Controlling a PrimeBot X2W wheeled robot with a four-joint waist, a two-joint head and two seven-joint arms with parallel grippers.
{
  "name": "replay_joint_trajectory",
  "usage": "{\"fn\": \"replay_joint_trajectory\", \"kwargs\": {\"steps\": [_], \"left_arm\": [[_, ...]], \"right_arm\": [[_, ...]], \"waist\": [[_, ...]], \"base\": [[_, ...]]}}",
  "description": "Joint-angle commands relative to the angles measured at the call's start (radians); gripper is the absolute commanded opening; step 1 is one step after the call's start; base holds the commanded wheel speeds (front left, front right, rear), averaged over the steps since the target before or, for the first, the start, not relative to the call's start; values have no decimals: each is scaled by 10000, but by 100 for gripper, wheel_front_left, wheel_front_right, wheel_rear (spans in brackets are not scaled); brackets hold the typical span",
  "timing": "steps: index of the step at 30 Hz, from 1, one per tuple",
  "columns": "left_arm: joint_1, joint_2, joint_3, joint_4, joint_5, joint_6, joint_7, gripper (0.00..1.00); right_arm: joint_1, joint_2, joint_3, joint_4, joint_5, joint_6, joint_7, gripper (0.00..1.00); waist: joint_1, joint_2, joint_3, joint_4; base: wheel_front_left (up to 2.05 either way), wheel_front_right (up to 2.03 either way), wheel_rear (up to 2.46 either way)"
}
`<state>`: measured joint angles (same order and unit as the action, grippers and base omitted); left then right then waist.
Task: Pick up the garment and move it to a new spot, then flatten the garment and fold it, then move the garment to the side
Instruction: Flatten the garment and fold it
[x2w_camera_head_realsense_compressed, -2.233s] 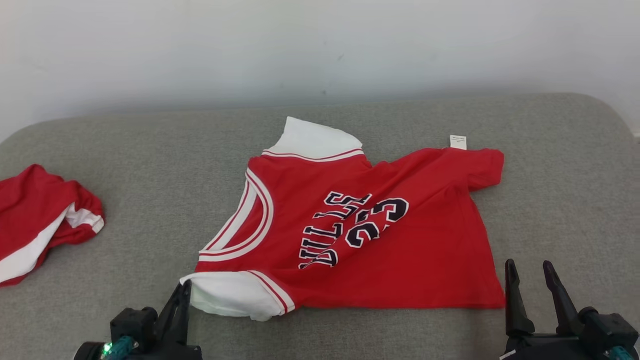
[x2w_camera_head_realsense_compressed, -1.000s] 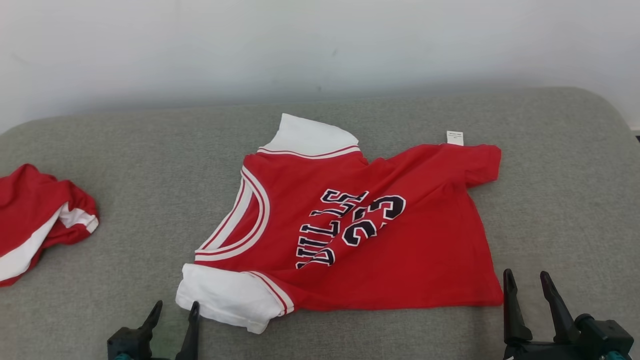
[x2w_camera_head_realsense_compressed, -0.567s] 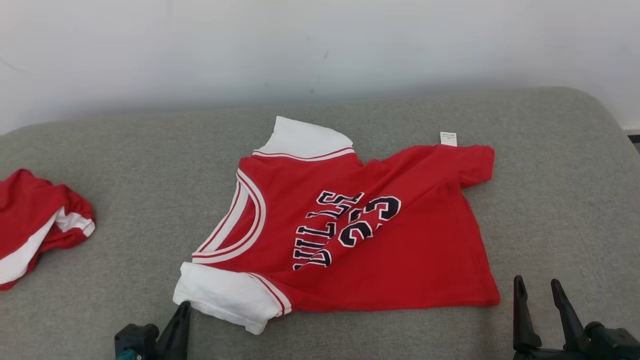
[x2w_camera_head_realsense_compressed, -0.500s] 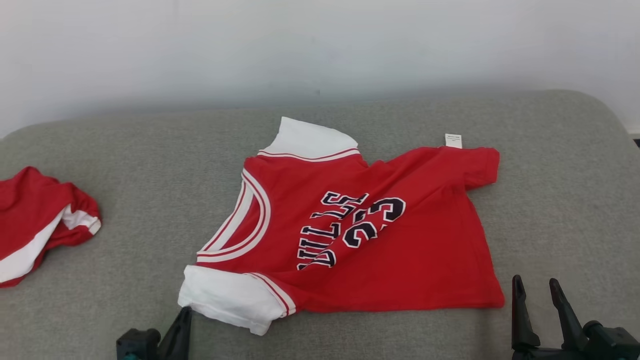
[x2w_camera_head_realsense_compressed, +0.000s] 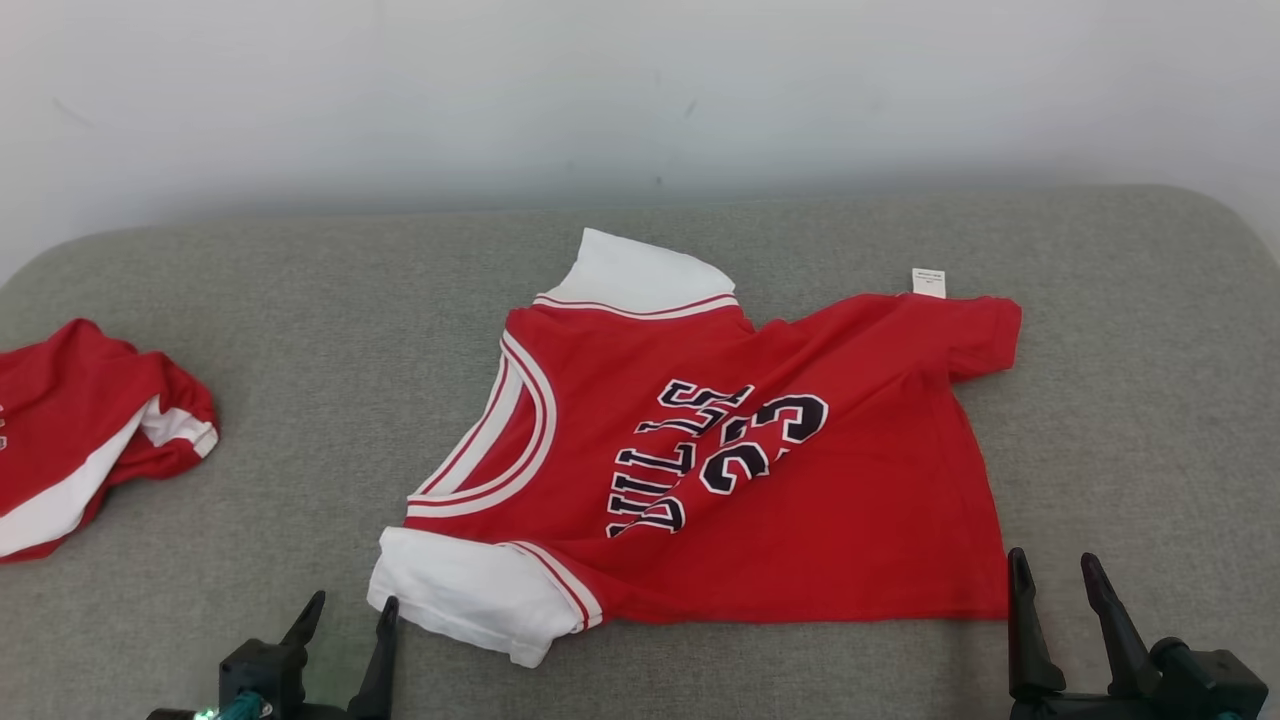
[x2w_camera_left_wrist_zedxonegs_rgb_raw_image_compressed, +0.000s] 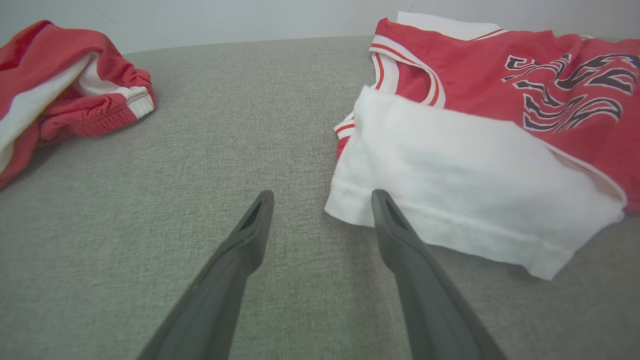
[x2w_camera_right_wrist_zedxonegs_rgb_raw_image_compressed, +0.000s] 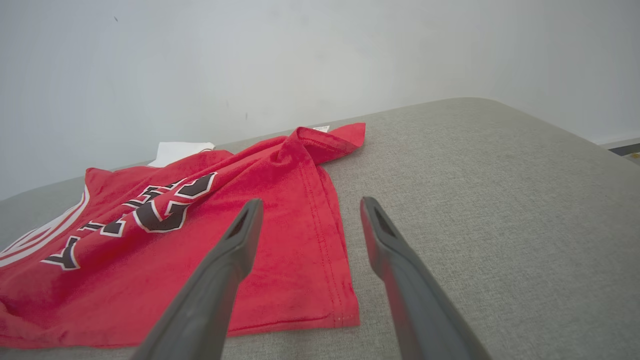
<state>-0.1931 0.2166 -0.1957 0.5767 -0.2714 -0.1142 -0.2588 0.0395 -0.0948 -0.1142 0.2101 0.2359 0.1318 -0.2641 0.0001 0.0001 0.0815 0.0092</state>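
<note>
Nearest, the left hand (x2w_camera_head_realsense_compressed: 350, 612) stands wide open and empty, low over the grey fabric worktop (x2w_camera_head_realsense_compressed: 300, 350), its inner finger just beside the white sleeve (x2w_camera_head_realsense_compressed: 470, 595). The right hand (x2w_camera_head_realsense_compressed: 1053, 565) is likewise spread and holds nothing, close to the hem corner. Beyond them the garment (x2w_camera_head_realsense_compressed: 760, 480), a red jersey with dark lettering, lies mostly flat mid-worktop, collar to the left. Farther left sits a second, bunched red garment (x2w_camera_head_realsense_compressed: 80, 420); a pale wall (x2w_camera_head_realsense_compressed: 640, 90) stands behind.

Bare grey cushion (x2w_camera_head_realsense_compressed: 300, 400) separates jersey (x2w_camera_head_realsense_compressed: 800, 520) from crumpled red cloth (x2w_camera_head_realsense_compressed: 70, 400).
</note>
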Motion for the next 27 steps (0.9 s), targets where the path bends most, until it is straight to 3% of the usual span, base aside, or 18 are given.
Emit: {"fn": "replay_joint_trajectory", "kwargs": {"steps": [1, 5, 6, 7, 8, 18, 27], "left_arm": [[-153, 76, -41, 138, 66, -5, 20, 100], [-411, 31, -84, 514, -120, -48, 68, 100], [-425, 85, -119, 668, -139, -72, 104, 73], [-497, 82, -125, 764, -249, -72, 87, 27], [-560, 52, -148, 785, -305, -78, 59, 0], [-267, -12, -461, 958, -562, -136, -50, 0], [1386, -273, -442, -750, -662, 426, 186, 0]], "right_arm": [[-52, 0, -4, 0, -38, -23, -1, 100], [-76, -47, -49, 31, 1, -24, -2, 100], [-90, -59, -43, 40, 24, -24, -2, 100], [-98, -76, -49, 41, 45, -24, -2, 100], [-104, -84, -67, 38, 61, -24, -2, 100], [111, -14, -171, 63, -14, -24, -2, 100], [372, 87, -286, 128, 24, -24, -2, 100]], "waist": [[-1, -1, 82, -138], [-1, -1, 151, -331], [-1, -1, 169, -374], [-1, -1, 183, -394], [-1, -1, 186, -404], [-1, -1, -107, -51], [-1, -1, -385, 394]], "base": [[0, 0, 0], [0, 0, 0], [0, 0, 0], [0, 0, 0], [0, 0, 0], [0, 0, 0], [0, 0, 0]]}}
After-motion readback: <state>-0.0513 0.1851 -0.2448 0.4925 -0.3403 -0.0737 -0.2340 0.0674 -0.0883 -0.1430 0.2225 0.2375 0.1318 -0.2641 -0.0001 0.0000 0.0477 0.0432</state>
